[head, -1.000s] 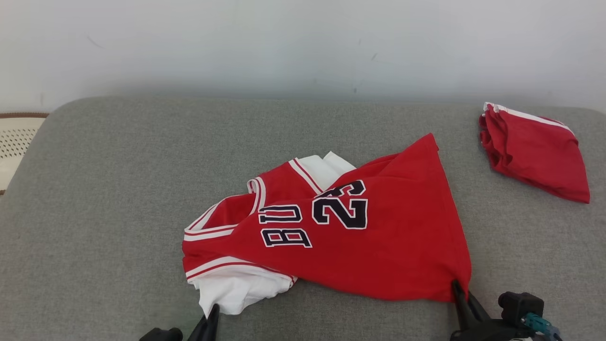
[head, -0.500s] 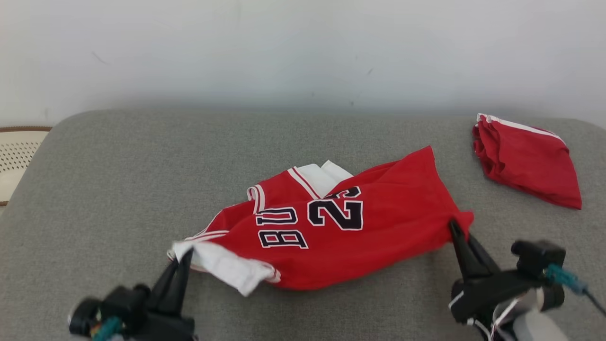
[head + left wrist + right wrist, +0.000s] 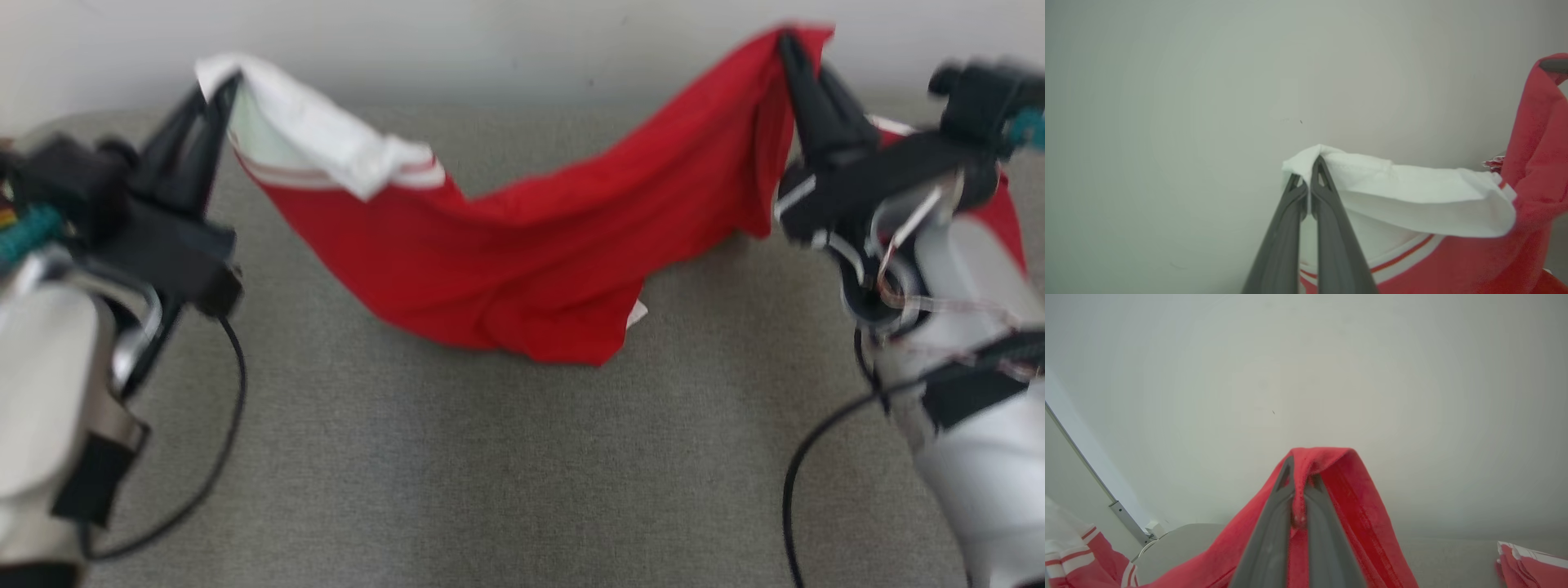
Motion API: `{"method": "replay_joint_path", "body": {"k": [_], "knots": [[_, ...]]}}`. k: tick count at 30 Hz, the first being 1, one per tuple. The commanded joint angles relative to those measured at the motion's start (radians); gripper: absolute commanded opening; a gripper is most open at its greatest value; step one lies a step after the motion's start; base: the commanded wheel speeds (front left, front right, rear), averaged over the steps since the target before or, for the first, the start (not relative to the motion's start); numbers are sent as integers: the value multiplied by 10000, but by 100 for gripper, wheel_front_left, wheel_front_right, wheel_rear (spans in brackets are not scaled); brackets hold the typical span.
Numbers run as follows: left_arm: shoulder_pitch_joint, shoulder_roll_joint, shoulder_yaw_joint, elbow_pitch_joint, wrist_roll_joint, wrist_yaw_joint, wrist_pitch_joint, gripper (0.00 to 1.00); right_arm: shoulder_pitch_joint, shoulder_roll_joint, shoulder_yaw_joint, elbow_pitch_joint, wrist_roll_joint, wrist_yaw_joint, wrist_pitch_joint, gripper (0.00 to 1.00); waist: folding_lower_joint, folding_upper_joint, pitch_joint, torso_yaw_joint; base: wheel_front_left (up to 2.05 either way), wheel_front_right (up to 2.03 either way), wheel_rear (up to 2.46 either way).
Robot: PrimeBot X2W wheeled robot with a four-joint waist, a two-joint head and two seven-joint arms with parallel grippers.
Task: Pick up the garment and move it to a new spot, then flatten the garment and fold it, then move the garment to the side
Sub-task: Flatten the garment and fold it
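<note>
Red basketball jersey (image 3: 522, 269) hung sagging over the grey cushion (image 3: 457, 474), left gripper (image 3: 231, 79) clamped on its white edge, right gripper (image 3: 785, 38) on a red corner. The carry looked underway; next, spreading it flat elsewhere on that cushion.

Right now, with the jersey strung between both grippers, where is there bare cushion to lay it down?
The widest bare cushion lies nearest the robot, in front of the sagging jersey, between the left gripper and the right gripper. The far right is crowded: a folded red garment lies there, beyond the right gripper.
</note>
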State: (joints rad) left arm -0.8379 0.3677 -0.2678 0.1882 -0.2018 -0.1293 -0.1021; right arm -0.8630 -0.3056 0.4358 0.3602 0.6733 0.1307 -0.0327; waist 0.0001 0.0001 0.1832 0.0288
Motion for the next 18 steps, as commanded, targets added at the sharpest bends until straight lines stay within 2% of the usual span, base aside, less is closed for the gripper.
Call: {"method": "replay_joint_path", "body": {"k": [1,9,12,18], "knots": [[-374,241,-98,119,33,4,22,0,-469,-40,31,167,34,-1,15,0,-1,-1,1025,-278,0,0,0],[-4023,1057,-996,1755,-1041,6,155,0,-4349,610,89,2557,893,-1,84,0,-1,-1,2302,-489,0,0,0],[-5289,1272,-1105,2562,-1234,5,172,0,-5600,843,-147,3509,1271,-1,-30,0,-1,-1,2542,-582,0,0,0],[-7159,1470,-1471,3610,-1239,4,318,0,-7355,1183,138,5073,1147,-1,-545,0,-1,-1,2556,-858,0,0,0]]}}
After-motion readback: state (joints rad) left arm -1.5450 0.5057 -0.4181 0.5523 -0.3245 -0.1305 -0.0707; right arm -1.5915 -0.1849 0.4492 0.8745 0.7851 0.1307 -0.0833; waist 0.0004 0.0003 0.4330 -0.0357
